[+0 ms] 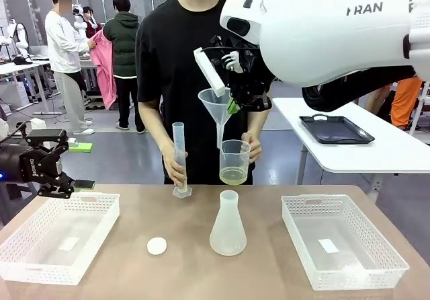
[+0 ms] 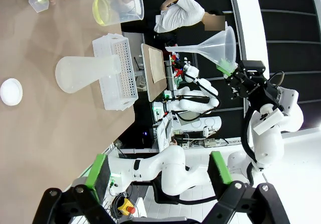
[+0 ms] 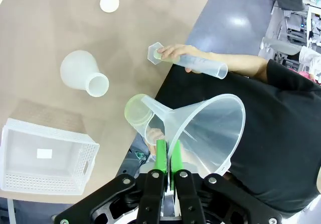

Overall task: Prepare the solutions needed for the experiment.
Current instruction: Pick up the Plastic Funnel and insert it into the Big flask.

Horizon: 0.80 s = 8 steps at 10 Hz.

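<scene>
The solutions (image 1: 234, 175) are a shallow pale yellow layer in a clear beaker (image 1: 234, 160) that the person holds above the table's far edge. Their other hand steadies a graduated cylinder (image 1: 179, 157) standing on the table. My right gripper (image 1: 233, 105) is shut on the rim of a clear funnel (image 1: 216, 105), whose spout hangs just above the beaker. In the right wrist view the green pads (image 3: 160, 156) pinch the funnel (image 3: 210, 126) wall, with the beaker (image 3: 136, 111) below. A frosted conical flask (image 1: 228, 226) stands mid-table. My left gripper (image 1: 79, 165) hovers open at the left.
A small white cap (image 1: 156, 246) lies left of the flask. White mesh baskets sit at the left (image 1: 40, 249) and right (image 1: 376, 259) of the table. In the left wrist view the flask (image 2: 83, 73), cap (image 2: 11, 92) and funnel (image 2: 210, 45) appear beyond my open gripper (image 2: 156, 176).
</scene>
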Motion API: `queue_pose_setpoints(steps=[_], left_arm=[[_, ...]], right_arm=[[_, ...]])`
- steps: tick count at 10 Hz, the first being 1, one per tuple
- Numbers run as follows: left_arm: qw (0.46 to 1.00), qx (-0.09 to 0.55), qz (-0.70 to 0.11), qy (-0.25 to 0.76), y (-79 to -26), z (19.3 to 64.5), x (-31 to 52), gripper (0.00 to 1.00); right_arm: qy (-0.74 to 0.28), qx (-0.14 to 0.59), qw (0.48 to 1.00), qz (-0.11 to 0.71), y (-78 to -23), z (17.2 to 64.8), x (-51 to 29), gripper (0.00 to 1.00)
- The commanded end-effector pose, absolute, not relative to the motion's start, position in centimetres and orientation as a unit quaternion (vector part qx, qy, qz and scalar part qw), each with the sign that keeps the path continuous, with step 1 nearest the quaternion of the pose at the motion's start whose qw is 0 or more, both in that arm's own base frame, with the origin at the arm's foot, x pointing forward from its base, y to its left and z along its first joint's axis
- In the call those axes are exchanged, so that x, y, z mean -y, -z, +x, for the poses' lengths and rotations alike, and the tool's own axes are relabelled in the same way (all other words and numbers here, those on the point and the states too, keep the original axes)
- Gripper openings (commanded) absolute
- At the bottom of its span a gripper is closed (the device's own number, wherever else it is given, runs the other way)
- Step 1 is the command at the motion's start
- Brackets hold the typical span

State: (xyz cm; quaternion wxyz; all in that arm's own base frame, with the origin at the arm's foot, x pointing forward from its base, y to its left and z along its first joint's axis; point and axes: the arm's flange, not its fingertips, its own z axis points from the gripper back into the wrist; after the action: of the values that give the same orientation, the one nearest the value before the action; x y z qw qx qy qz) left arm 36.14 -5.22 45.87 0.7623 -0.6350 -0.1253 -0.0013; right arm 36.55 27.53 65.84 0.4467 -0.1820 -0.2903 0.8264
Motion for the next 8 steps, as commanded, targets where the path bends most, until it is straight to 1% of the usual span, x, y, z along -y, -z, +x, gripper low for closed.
queue_pose_setpoints(steps=[1, 8], left_arm=[[0.755, 0.125, -0.643, 0.000, -45.91, 35.81, 5.39, 1.00], [0.755, 0.125, -0.643, 0.000, -45.91, 35.81, 5.39, 1.00]], right_arm=[[-0.823, 0.298, 0.447, -0.181, -66.03, 36.45, -27.83, 0.04], [-0.823, 0.298, 0.447, -0.181, -66.03, 36.45, -27.83, 0.04]])
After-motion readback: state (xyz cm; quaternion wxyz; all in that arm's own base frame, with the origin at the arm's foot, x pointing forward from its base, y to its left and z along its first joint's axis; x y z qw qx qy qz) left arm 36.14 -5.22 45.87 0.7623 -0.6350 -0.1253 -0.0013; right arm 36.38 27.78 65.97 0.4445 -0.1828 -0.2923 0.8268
